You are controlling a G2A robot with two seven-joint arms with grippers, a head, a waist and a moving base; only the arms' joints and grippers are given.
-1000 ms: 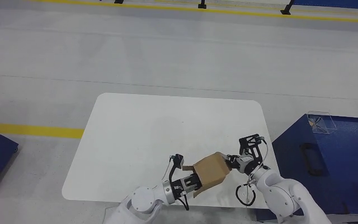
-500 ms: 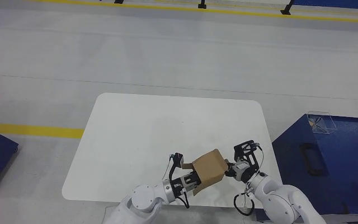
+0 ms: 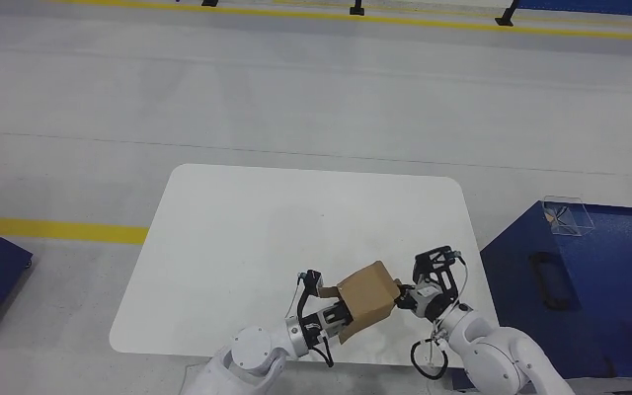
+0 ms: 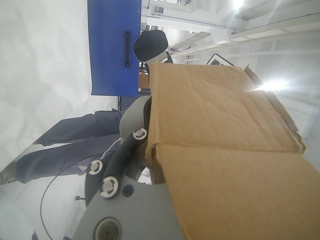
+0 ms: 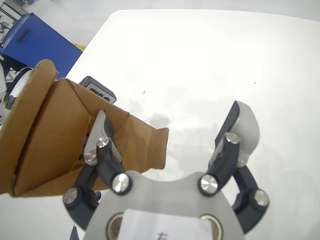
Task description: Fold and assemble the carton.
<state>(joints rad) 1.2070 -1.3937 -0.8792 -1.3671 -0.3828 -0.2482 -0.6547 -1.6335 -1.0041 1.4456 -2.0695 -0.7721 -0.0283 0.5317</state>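
Table (image 3: pixel 296 212): white, rounded corners.
Carton (image 3: pixel 367 292): brown, partly folded, above table's near edge, between both arms.
Left gripper (image 3: pixel 334 318): pinching carton's end.
Right gripper (image 5: pixel 170 112): spread wide, one finger (image 5: pixel 100 128) touching carton flap, other clear.

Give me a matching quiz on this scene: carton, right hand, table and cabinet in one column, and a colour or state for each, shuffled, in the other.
1 carton
2 right hand
3 table
4 cabinet

A white, rounded corners
B blue, beside the table
C open, one finger against cardboard
D brown, held by the left hand

Pairs: 1-D, 2-C, 3-A, 4-B
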